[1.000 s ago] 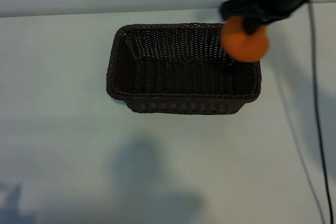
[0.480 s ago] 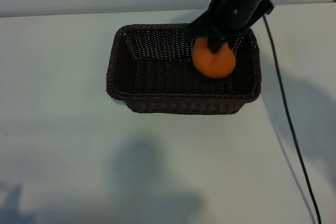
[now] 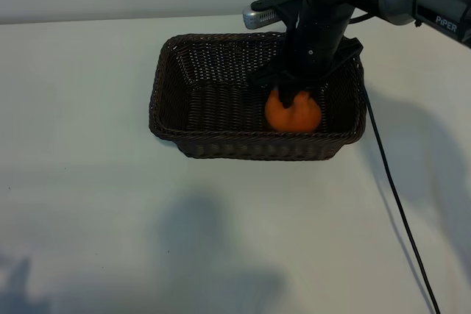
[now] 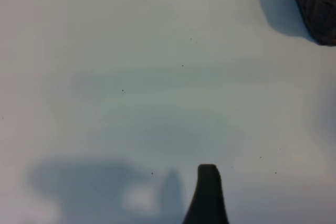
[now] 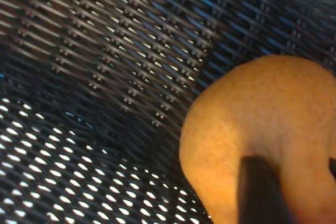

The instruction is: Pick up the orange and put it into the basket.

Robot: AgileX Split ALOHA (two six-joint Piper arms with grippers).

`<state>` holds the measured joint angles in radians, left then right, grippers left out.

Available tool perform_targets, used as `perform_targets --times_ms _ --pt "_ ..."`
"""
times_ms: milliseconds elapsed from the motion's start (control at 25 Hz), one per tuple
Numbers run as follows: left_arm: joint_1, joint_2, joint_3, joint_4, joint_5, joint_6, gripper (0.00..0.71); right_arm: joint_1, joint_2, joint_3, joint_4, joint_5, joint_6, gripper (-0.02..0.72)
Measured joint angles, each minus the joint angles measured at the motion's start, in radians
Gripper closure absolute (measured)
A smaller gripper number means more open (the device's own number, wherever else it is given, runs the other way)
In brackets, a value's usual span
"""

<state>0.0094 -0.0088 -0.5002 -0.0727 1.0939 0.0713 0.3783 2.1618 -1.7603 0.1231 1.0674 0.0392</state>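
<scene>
The right gripper point(image 3: 296, 101) reached down inside the wicker basket point(image 3: 168, 79) on the desk, a finger against the orange point(image 3: 293, 112) low in the right end; whether it gripped was unclear. Release seemed underway; withdrawal upward should follow.

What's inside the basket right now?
The orange lies at the basket's right end, the right gripper directly over it. The gripper hides the orange's top and the floor behind it.
</scene>
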Motion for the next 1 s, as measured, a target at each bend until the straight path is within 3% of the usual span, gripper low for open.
perform_targets --times_ms 120,240,360,600,720,1000 --pt "0.000 0.000 0.000 0.000 0.000 0.000 0.116 0.000 -0.001 -0.032 0.002 0.026 0.000 0.159" --pt "0.000 0.000 0.000 0.000 0.000 0.000 0.116 0.000 -0.001 -0.082 0.003 0.057 0.000 0.074" --pt "0.000 0.000 0.000 0.000 0.000 0.000 0.116 0.000 -0.001 -0.141 -0.005 0.110 0.002 0.067" --pt "0.000 0.000 0.000 0.000 0.000 0.000 0.116 -0.052 -0.018 -0.285 -0.140 0.152 0.017 0.073" --pt "0.000 0.000 0.000 0.000 0.000 0.000 0.116 -0.147 -0.049 -0.303 -0.177 0.152 0.020 0.083" --pt "0.000 0.000 0.000 0.000 0.000 -0.001 0.116 -0.450 -0.070 -0.304 -0.152 0.152 -0.033 0.121"
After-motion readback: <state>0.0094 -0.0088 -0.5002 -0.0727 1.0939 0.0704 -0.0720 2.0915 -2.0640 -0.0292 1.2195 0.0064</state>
